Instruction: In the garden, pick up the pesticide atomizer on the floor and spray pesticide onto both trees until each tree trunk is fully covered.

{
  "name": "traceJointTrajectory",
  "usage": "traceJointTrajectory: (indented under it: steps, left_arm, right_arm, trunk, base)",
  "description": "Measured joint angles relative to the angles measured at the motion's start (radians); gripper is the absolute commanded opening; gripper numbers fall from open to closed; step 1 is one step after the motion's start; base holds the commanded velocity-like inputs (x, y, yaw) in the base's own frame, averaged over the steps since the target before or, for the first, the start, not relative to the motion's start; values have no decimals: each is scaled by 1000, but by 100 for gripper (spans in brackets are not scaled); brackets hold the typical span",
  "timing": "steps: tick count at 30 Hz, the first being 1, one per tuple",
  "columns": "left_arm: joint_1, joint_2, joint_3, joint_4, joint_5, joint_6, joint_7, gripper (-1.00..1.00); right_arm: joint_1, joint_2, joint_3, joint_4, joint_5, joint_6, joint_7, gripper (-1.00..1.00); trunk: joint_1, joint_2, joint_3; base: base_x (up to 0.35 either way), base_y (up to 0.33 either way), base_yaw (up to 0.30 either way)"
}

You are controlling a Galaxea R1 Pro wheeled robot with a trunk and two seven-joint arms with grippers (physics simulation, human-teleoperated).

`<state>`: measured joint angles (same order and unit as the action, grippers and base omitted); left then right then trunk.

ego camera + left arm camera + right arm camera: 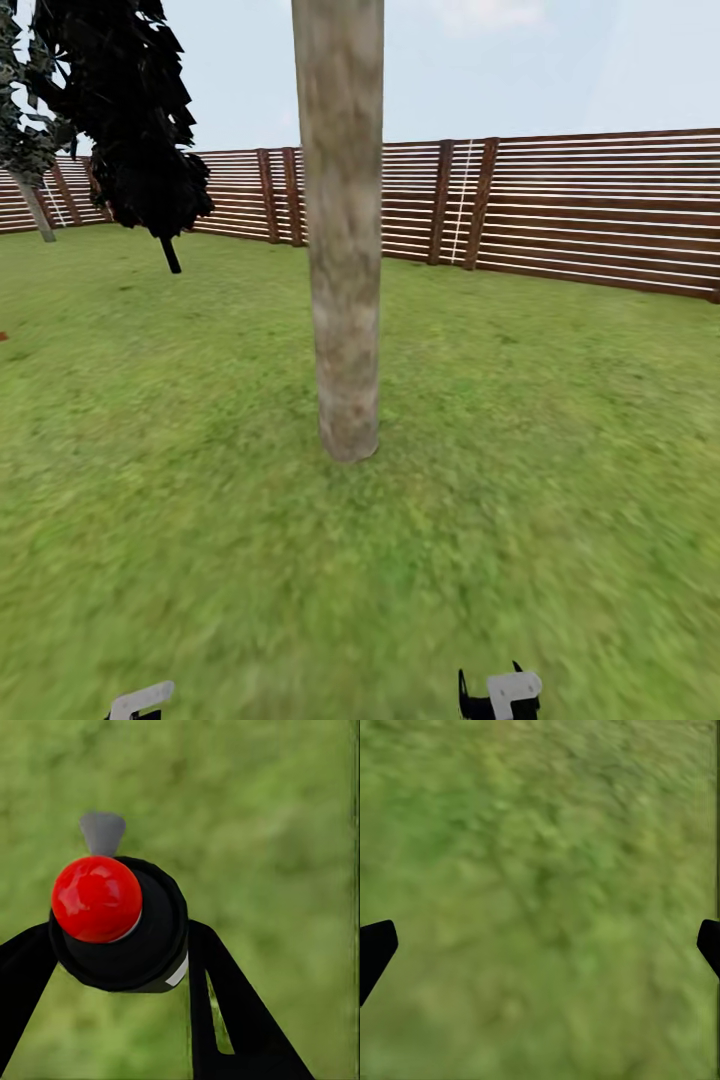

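Note:
A thick grey-brown tree trunk [343,250] rises from the grass floor [180,500] straight ahead in the head view, a few steps away. A second tree [30,190] stands far off at the left by the fence. In the left wrist view the pesticide atomizer [154,937], a black cylinder with a red cap and a grey nozzle, sits between the black fingers [225,1012] of my left gripper [120,952], which is shut on it. My right gripper [540,945] is open over bare grass. Both grippers [140,700] [498,693] peek in at the head view's bottom edge.
A brown slatted wooden fence [560,210] closes the lawn behind the trunk. A narrow black cypress [140,120] stands at the back left. Open grass lies on both sides of the near trunk.

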<state>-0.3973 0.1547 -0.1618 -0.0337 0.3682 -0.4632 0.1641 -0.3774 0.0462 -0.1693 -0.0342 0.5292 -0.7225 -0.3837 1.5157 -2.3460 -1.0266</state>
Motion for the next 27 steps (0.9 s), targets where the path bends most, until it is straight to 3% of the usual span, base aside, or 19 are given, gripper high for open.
traceJointTrajectory:
  steps: [9,12,16,17,19,21,22,23,25,27]
  left_arm:
    - [0,12,0,-5,5,1,0,-100]
    - [-7,13,-11,-17,-8,1,-2,-100]
    - [-20,41,-66,-22,-130,3,-62,-100]
    - [-30,53,-79,-23,-187,6,-123,-100]
    - [-71,76,-85,-23,-258,9,-238,-100]
    - [-115,95,-104,-23,-364,12,-423,-100]
    - [-154,107,-111,-22,-442,18,-557,-100]
    - [-195,115,-103,-22,-495,36,-674,-100]
    - [-268,124,-110,-23,-605,74,-864,-100]
    - [-333,127,-111,-22,-673,103,-950,-100]
  right_arm:
    - [0,0,2,-6,9,8,0,100]
    - [-1,-7,3,-84,15,15,4,100]
    - [-1,-6,32,-280,109,148,72,100]
    - [-1,-4,38,-334,136,210,147,100]
    - [-6,-1,43,-398,157,283,310,100]
    - [-39,0,45,-444,165,343,526,100]
    - [-77,-1,45,-461,167,379,652,100]
    - [-116,-2,46,-467,169,403,760,100]
    - [-189,-1,47,-472,220,423,971,100]
    - [-238,2,49,-473,261,426,1106,100]
  trunk:
    - [0,0,0]
    - [0,0,0]
    - [0,0,0]
    - [0,0,0]
    - [0,0,0]
    - [0,0,0]
    - [0,0,0]
    - [0,0,0]
    - [0,0,0]
    - [0,0,0]
  base:
    - [281,-153,0]
    - [308,-134,0]
    - [309,-129,0]
    - [308,-119,0]
    - [309,-104,0]
    - [308,-76,0]
    - [210,-24,0]
    - [86,-10,0]
    - [21,-2,0]
    - [5,-1,0]
